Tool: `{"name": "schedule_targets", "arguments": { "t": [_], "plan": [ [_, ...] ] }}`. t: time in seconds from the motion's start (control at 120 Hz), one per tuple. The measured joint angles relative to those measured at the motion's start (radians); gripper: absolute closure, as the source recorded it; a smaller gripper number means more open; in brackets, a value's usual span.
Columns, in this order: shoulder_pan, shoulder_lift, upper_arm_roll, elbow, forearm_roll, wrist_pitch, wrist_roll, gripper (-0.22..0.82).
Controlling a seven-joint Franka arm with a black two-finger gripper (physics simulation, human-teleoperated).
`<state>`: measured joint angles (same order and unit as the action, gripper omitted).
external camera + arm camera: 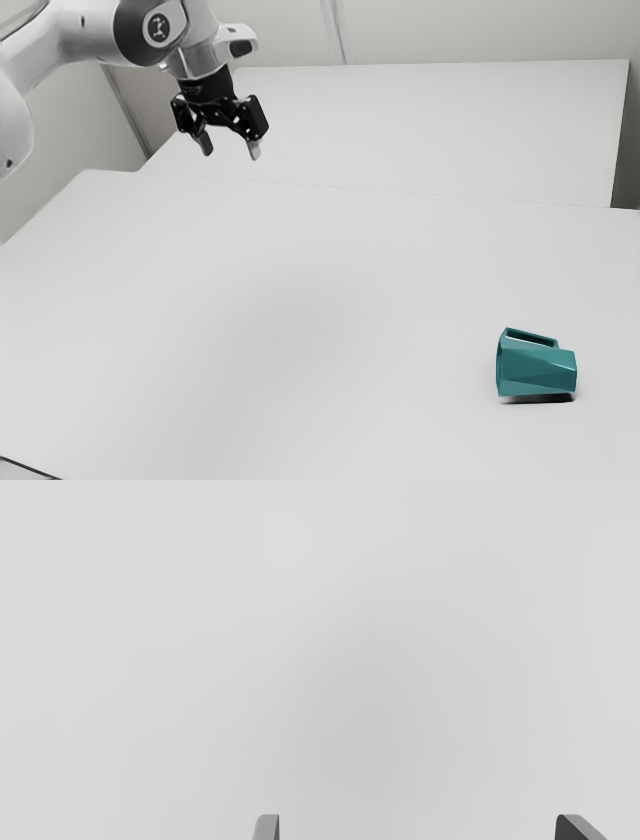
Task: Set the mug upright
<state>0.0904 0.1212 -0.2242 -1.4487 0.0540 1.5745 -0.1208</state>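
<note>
At the exterior view's upper left, the white, rounded robot arm (pixel 85 35) reaches in, and from its end hangs the black two-fingered claw (pixel 230 150), above the worktop and well apart from the mug. The claw's two fingers stand wide apart with nothing between them. Beneath spreads the smooth, pale grey worktop (pixel 270 300). Toward the exterior view's lower right, the teal, faceted mug (pixel 538 370) lies on its side on the worktop, its mouth facing the exterior view's left, its angular handle (pixel 532 338) on the side away from the camera.
</note>
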Motion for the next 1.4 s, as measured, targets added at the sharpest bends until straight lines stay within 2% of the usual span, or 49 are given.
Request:
{"name": "schedule_targets", "arguments": {
  "t": [0.267,0.492,0.783,0.933,1.075,1.4],
  "plan": [
    [0.003,-0.008,-0.006,0.0,-0.021,-0.006,-0.003,0.0],
    [0.09,-0.002,-0.003,-0.072,-0.327,0.01,0.0,0.0],
    [0.077,0.038,-0.011,-0.244,-0.647,0.113,0.0,0.0],
    [0.071,0.075,-0.069,-0.351,-0.783,0.225,0.037,0.0],
    [0.073,0.086,-0.104,-0.454,-0.93,0.349,0.153,0.0],
    [0.064,0.163,-0.264,-0.555,-1.223,0.602,0.463,0.0]
  ]
}}
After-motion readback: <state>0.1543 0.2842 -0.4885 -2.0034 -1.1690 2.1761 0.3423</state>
